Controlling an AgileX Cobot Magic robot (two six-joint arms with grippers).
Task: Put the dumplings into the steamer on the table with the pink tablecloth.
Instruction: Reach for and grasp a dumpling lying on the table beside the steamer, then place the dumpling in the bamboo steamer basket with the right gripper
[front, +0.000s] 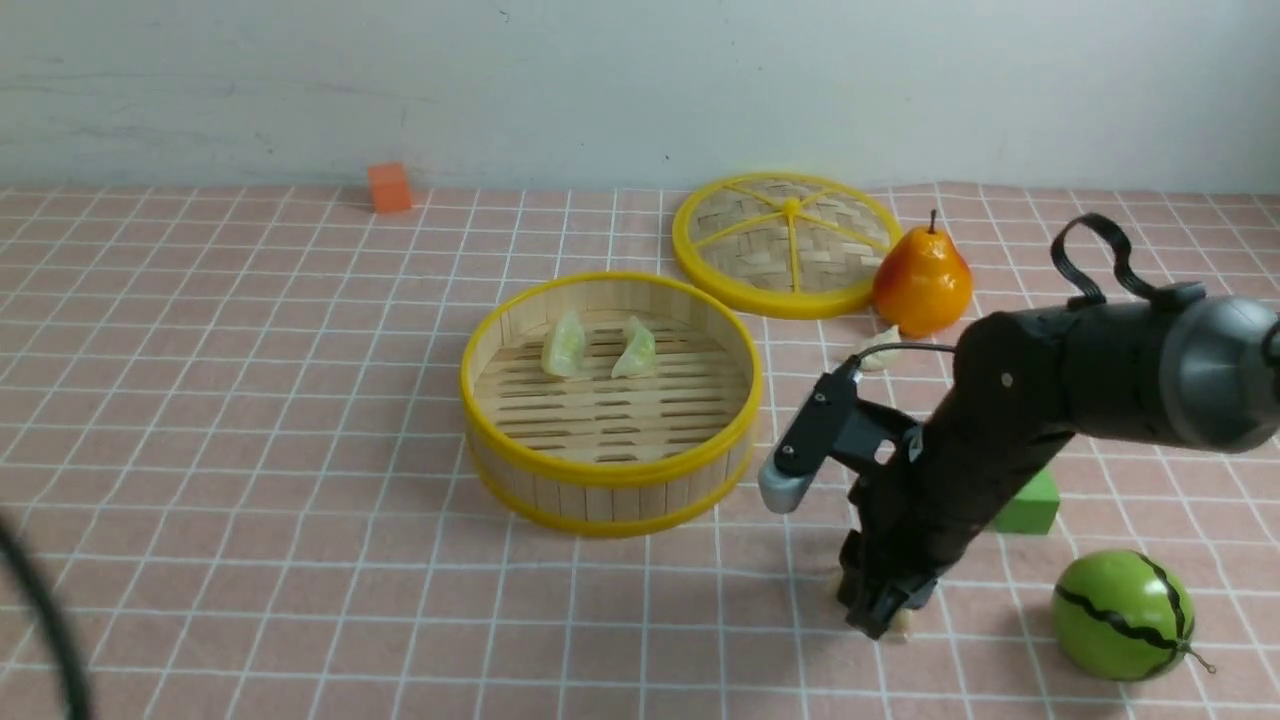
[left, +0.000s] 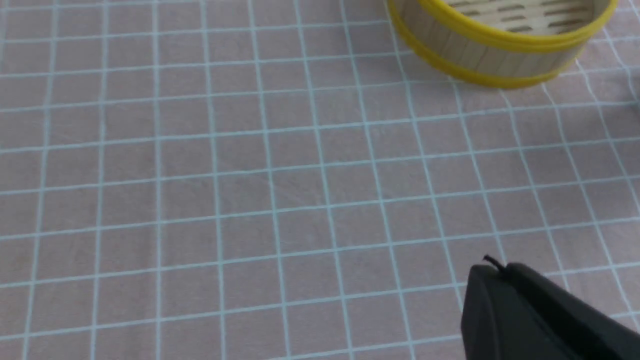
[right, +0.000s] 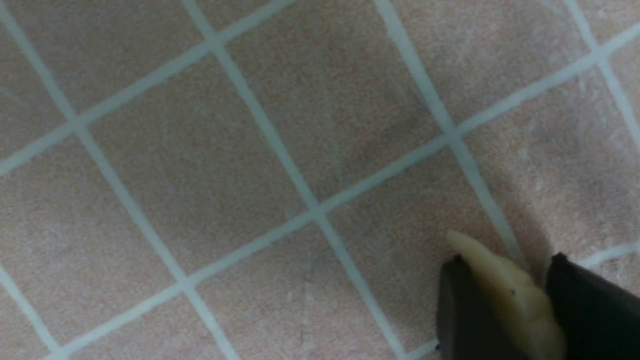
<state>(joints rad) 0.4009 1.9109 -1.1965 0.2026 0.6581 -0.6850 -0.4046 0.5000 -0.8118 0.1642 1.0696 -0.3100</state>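
Front view: pink tablecloth (front: 250, 400) covers the table (front: 150, 600); steamer (front: 610, 478) sits mid-scene, open, with no lid on it.
Green dumplings: two, both inside the steamer on the far part of its slotted floor, left one (front: 565, 345) and right one (front: 635, 348), side by side with a small gap.
Right claw: my right claw (front: 885, 622) is down at the cloth, near side and right of the steamer, well apart from it, fingers pointing down.
Right claw state: nearly closed, fingers pressed on either side of the gripped cream dumpling (right: 517, 300). The gap is only as wide as the dumpling.
Gripped cream dumpling: pointed end sticks out past my fingertips. Can't tell whether it rests on the cloth or is just clear of it.
Loose cream dumpling (front: 880, 350): on the cloth right of the steamer, just beside the near side of the pear (front: 922, 280).
Left claw (left: 500, 274): left wrist view shows only a dark tip at the frame edge, over bare cloth, well apart from the steamer. It's closed; nothing seen in it.
Lid (front: 790, 245): flat on the cloth, far-right of the steamer, apart from it, with the pear just beside its right rim.
Green cube (front: 1030, 505): right side, partly hidden behind my right arm.
Toy watermelon (front: 1122, 615): near right, right of my right claw.
Orange cube (front: 389, 187): far edge of the cloth, left of centre.
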